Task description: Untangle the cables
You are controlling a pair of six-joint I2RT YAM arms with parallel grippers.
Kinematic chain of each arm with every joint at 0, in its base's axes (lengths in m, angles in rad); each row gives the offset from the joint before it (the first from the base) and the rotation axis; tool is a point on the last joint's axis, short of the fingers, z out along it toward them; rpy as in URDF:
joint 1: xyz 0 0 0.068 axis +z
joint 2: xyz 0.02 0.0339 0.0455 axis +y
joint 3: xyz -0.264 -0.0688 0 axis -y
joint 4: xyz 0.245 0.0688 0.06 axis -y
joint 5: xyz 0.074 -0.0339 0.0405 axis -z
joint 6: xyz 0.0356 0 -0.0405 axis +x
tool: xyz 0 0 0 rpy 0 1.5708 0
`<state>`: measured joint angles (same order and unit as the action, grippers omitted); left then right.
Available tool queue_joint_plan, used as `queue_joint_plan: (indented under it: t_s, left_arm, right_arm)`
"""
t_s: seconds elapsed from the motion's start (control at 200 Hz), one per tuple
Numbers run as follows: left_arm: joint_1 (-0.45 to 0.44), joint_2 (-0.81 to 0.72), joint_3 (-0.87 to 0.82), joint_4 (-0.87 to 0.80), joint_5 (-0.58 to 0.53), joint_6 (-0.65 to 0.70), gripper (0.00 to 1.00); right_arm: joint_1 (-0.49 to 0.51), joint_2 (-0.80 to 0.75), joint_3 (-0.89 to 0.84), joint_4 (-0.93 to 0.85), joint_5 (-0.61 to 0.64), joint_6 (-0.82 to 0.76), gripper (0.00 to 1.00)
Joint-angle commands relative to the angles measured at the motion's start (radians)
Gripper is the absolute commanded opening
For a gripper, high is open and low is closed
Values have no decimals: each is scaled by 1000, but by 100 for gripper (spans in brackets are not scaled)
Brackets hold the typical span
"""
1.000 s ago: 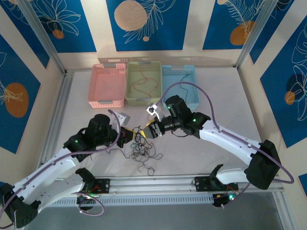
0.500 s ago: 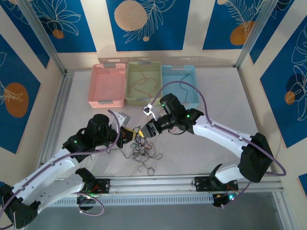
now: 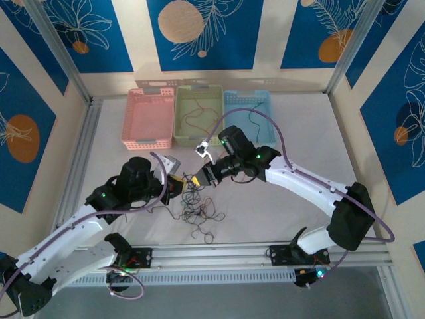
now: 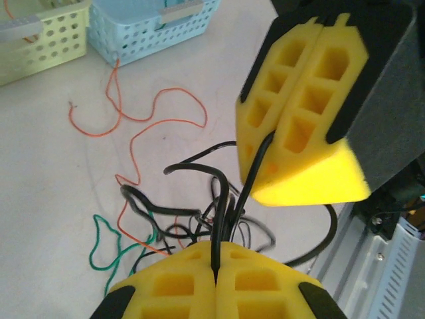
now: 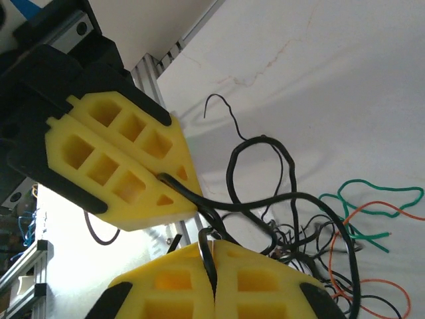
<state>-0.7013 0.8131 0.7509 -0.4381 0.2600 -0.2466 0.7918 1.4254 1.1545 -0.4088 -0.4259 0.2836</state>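
Observation:
The cables (image 3: pixel 196 206) lie as a curly knot of black, orange-red and green wires on the white table between my two grippers. My left gripper (image 3: pixel 178 187) sits at the knot's left edge, its yellow pads shut on a black cable (image 4: pixel 224 199) that rises from the tangle. My right gripper (image 3: pixel 201 178) is just right of it, almost touching, and is also shut on a black cable (image 5: pixel 211 256). An orange-red strand (image 4: pixel 153 123) and a green strand (image 4: pixel 106 242) trail loose on the table beyond the knot.
Three baskets stand at the back: pink (image 3: pixel 147 118), green (image 3: pixel 197 129) with an orange-red wire inside, and blue (image 3: pixel 251 129) with a dark wire inside. A metal rail (image 3: pixel 219 256) runs along the near table edge, close in front of the knot.
My right gripper moved left and nearer to the left gripper, then closed from open onto a black cable. The left gripper stayed shut and in place.

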Motion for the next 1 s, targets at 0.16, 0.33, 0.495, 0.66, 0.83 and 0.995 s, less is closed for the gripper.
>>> queue_joint_plan:
  t_s: [0.16, 0.33, 0.495, 0.66, 0.83, 0.995]
  left_arm:
    - [7, -25, 29, -93, -236, -59, 0]
    - [10, -63, 6, -123, -410, -176, 0]
    - [11, -66, 48, -219, -546, -198, 0]
    - [22, -56, 112, -324, -673, -194, 0]
    - [37, -88, 140, -343, -700, -171, 0]
    - [53, -67, 209, -423, -783, -137, 0]
  right_arm:
    - [-116, -75, -84, 23, 78, 15, 0]
    - [-255, -181, -225, 83, 77, 101, 0]
    - [-386, -295, -336, 101, 79, 138, 0]
    - [-493, -343, -370, 76, 122, 170, 0]
    - [-566, -349, -386, 61, 129, 175, 0]
    - [-573, -349, -381, 21, 240, 160, 0]
